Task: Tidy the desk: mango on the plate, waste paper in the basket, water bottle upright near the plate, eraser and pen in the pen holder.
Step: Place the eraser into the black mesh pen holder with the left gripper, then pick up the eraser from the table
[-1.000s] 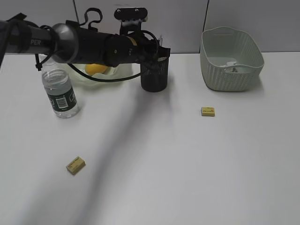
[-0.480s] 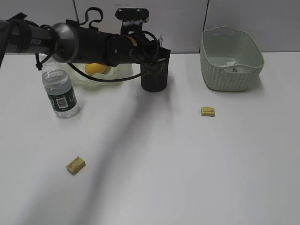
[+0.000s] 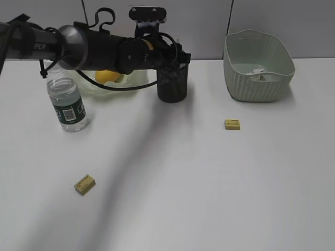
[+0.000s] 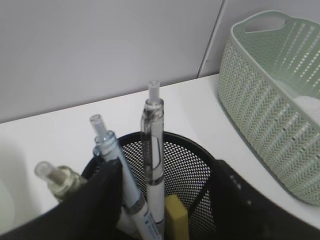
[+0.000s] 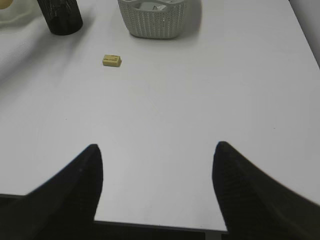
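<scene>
My left gripper (image 3: 175,61) reaches across to the black mesh pen holder (image 3: 172,88). In the left wrist view its jaws (image 4: 165,172) stand open on either side of the pen holder (image 4: 195,152). Inside stand clear pens (image 4: 152,135) and a yellow eraser (image 4: 175,214). The mango (image 3: 107,77) lies on the ruffled glass plate (image 3: 127,84). The water bottle (image 3: 67,107) stands upright left of the plate. Two yellow erasers lie on the desk, one at the front left (image 3: 84,184) and one right of centre (image 3: 232,124). The waste paper (image 3: 260,76) lies in the basket (image 3: 259,89). My right gripper (image 5: 156,150) is open and empty.
The right gripper hangs over the desk's near edge (image 5: 160,222) and does not show in the exterior view. From there the loose eraser (image 5: 112,60), the pen holder (image 5: 60,17) and the basket (image 5: 157,25) lie far ahead. The basket (image 4: 270,100) stands right of the pen holder.
The left gripper has shifted only slightly over the pen holder. Nothing else on the desk has moved.
</scene>
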`<action>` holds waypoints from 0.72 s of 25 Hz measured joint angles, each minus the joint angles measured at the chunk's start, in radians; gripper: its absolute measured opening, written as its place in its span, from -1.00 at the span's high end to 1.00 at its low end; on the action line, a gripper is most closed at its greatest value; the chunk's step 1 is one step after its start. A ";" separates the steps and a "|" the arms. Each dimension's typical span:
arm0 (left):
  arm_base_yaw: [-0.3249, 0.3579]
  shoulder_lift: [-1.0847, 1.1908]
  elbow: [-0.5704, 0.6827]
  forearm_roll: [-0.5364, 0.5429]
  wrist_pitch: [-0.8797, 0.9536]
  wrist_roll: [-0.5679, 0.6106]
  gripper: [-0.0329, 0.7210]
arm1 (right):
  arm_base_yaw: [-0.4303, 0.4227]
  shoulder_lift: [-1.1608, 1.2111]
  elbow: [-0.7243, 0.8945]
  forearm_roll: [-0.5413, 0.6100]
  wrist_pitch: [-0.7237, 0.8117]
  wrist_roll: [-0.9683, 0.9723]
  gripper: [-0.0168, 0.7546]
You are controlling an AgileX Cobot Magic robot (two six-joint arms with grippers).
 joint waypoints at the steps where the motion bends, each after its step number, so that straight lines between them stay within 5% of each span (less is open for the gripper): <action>1: 0.000 0.000 0.000 0.001 0.000 0.000 -0.24 | 0.000 0.000 0.000 0.000 0.000 0.000 -0.46; 18: 0.000 -0.201 0.000 0.096 0.265 0.000 -0.24 | 0.000 0.000 0.000 0.000 0.000 0.000 -0.46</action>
